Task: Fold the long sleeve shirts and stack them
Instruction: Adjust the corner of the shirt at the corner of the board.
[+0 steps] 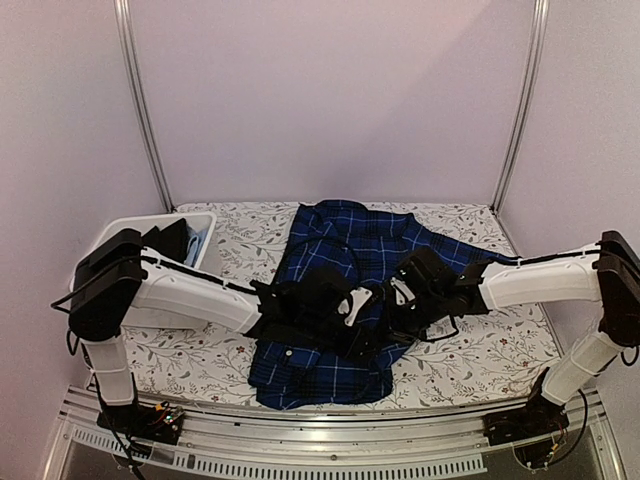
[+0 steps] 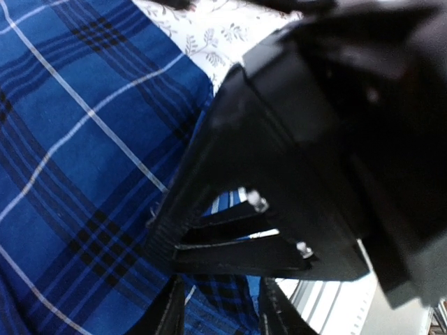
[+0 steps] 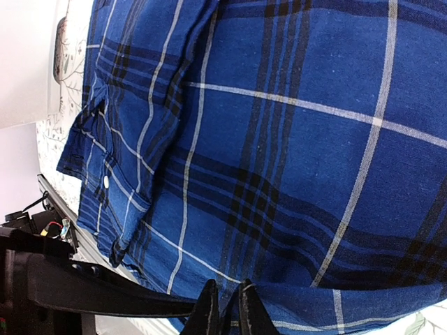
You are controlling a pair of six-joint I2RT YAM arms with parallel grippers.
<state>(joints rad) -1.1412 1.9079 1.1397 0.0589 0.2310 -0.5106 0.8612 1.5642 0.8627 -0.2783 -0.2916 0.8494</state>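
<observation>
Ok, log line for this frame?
phase: folding | navy plaid shirt: rumpled on table | left gripper: over shirt, grip unclear | right gripper: pinching shirt edge | white bin: holds dark cloth

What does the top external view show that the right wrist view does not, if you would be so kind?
Only the top external view shows both arms meeting over the navy plaid shirt, with the left gripper beside the right gripper. It also shows a white bin at the far left holding dark and light-blue fabric. The right wrist view shows a white button on a folded edge and the right gripper's tips pinched on a fold. Both show the shirt lying on the floral tablecloth.
</observation>
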